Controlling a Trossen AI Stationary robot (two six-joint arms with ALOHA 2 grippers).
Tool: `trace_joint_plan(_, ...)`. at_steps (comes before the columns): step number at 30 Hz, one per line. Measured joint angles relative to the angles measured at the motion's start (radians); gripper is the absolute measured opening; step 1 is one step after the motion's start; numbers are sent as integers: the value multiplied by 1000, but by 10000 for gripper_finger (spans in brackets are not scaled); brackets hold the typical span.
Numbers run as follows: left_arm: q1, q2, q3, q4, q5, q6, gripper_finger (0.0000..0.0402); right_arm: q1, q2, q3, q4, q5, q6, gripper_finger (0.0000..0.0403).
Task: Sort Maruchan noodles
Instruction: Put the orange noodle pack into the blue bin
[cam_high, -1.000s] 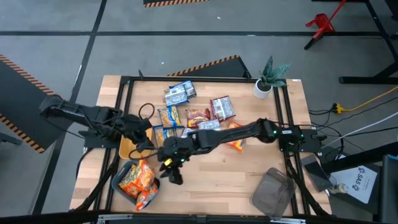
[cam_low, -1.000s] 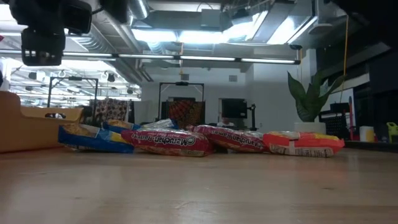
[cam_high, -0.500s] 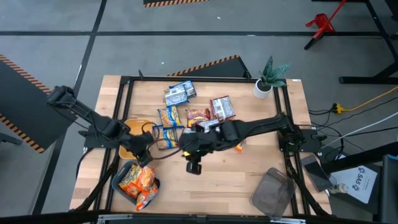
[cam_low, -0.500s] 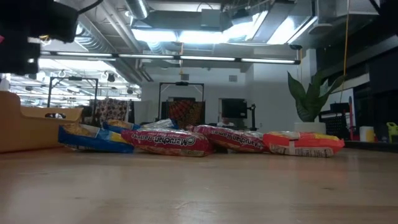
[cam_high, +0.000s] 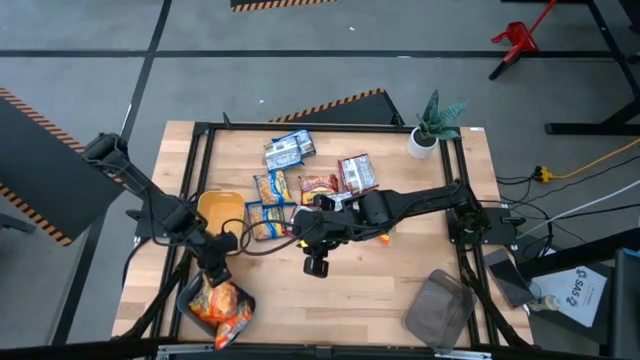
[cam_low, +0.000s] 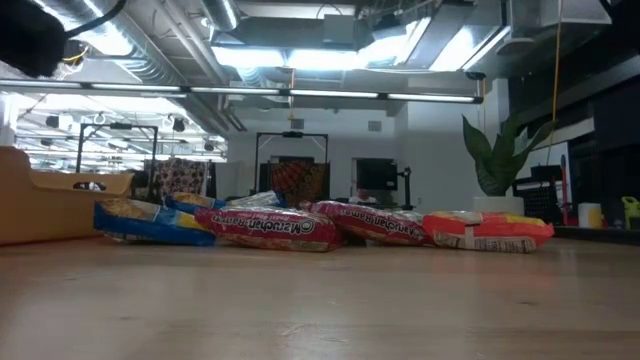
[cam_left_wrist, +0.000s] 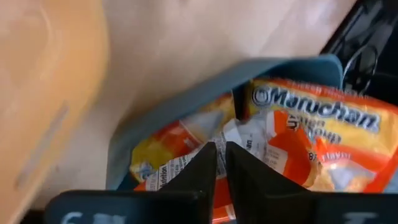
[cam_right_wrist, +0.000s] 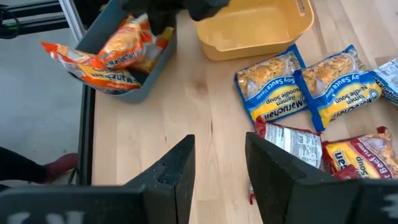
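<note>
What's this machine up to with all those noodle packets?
It is sorting ramen packets by colour into trays. The left gripper hangs over the teal tray at the table's front left corner, which already holds several orange packets; its fingers are almost together with nothing between them. The right gripper hovers open and empty over mid-table. The yellow tray is empty, and blue packets and red-brown packets lie loose on the wood.

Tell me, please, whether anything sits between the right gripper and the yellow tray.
Yes. Two blue noodle packets lie on the table between the right gripper and the yellow tray; beside them are red-brown packets.
</note>
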Motion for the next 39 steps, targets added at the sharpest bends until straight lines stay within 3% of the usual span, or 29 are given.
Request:
trace_joint_plan(9, -16, -4, 176, -286, -25, 27, 3, 0, 0, 0, -27, -5, -3, 127)
trace_joint_plan(15, -98, -1, 249, -105, -280, 80, 1, 0, 1, 0, -36, -11, -1, 127)
trace_joint_plan(19, -125, 78, 248, -66, -394, 87, 1, 0, 1, 0, -42, -22, 0, 127)
trace_joint_plan(28, -188, 352, 323, -45, -359, 167, 0, 0, 2, 0, -46, -24, 0, 127)
trace_joint_plan(35, -194, 441, 404, -145, -377, 241, 0, 0, 2, 0, -46, -25, 0, 127)
trace_joint_plan(39, -198, 489, 405, -113, -318, 259, 0, 0, 2, 0, -46, -25, 0, 127)
